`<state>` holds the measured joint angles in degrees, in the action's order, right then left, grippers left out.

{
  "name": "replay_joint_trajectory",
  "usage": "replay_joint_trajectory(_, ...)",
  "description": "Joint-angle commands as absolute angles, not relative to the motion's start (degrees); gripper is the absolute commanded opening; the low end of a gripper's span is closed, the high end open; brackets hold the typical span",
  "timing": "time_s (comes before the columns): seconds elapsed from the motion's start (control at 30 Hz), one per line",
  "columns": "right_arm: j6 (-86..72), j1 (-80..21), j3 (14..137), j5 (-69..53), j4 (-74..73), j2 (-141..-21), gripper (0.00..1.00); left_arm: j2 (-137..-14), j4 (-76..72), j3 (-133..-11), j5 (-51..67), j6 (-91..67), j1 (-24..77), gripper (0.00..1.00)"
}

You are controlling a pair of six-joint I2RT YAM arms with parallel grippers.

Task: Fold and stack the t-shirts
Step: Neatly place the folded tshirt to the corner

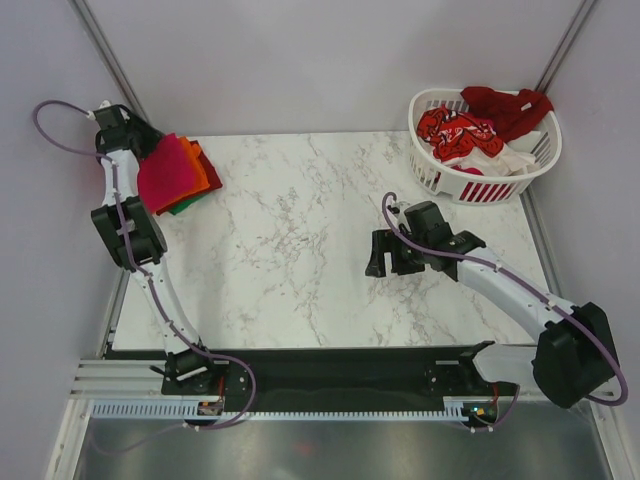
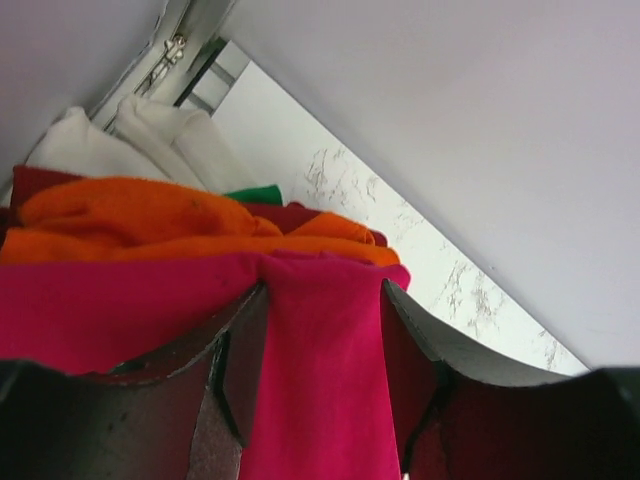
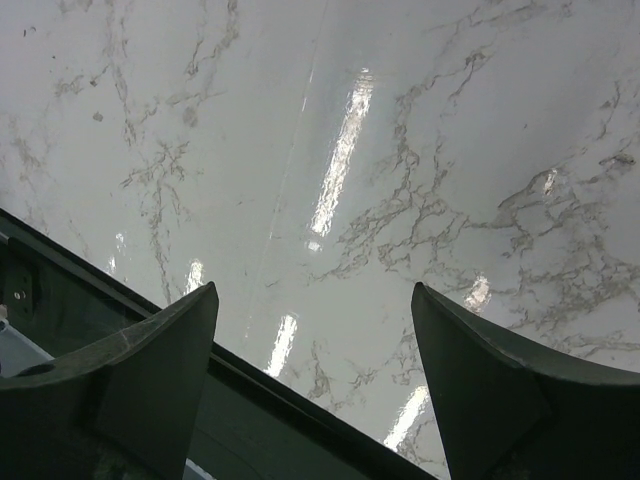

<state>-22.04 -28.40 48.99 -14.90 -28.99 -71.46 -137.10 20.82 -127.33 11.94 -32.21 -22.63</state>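
Note:
A stack of folded t-shirts lies at the table's far left corner. The magenta-red one [image 1: 168,172] is on top, with orange [image 1: 203,172] and green [image 1: 185,207] edges showing beneath it. My left gripper [image 1: 140,140] reaches over this stack. In the left wrist view a fold of the magenta t-shirt [image 2: 320,380] fills the gap between the fingers of the left gripper [image 2: 322,290]. Orange [image 2: 130,215], green [image 2: 255,193] and white [image 2: 80,150] cloth lie beyond it. My right gripper [image 1: 388,255] hovers open over bare marble [image 3: 400,130], with nothing between its fingers [image 3: 180,340].
A white slatted basket [image 1: 440,175] stands at the far right corner. It holds a red-patterned shirt [image 1: 455,130], a dark red one [image 1: 505,105] draped over the rim, and white cloth [image 1: 515,158]. Grey walls close in on the table's left, back and right sides.

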Motion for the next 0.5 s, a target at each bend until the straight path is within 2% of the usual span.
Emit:
replay_joint_trajectory(0.0,-21.18,-28.83,49.22,-14.68,-26.37,-73.9,0.87,-141.84,18.98,-133.85,10.29,-31.72,-22.94,0.56)
replay_joint_trajectory(0.1,-21.36,-29.0,49.83,-14.85,-25.84,-75.4,0.87,-145.09,18.98,-139.21,10.81,-34.26,-22.76,0.61)
replay_joint_trajectory(0.2,-21.53,-29.35,50.1,-14.42,-25.49,-75.94,0.86,-145.03,18.63,-145.09,11.95,-35.68,-21.37,0.73)
replay_joint_trajectory(0.23,-21.62,-29.44,50.1,-14.15,-25.49,-75.94,0.87,-144.32,18.37,-146.76,11.61,-35.86,-20.75,0.82)
replay_joint_trajectory(0.43,-23.29,-31.38,49.66,-11.6,-25.84,-73.22,0.87,-131.78,14.85,-143.36,11.69,-39.64,-16.71,1.0)
replay_joint_trajectory(0.47,-23.73,-31.9,49.57,-11.25,-26.01,-72.43,0.87,-130.1,14.59,-142.83,11.34,-39.99,-16.35,1.0)
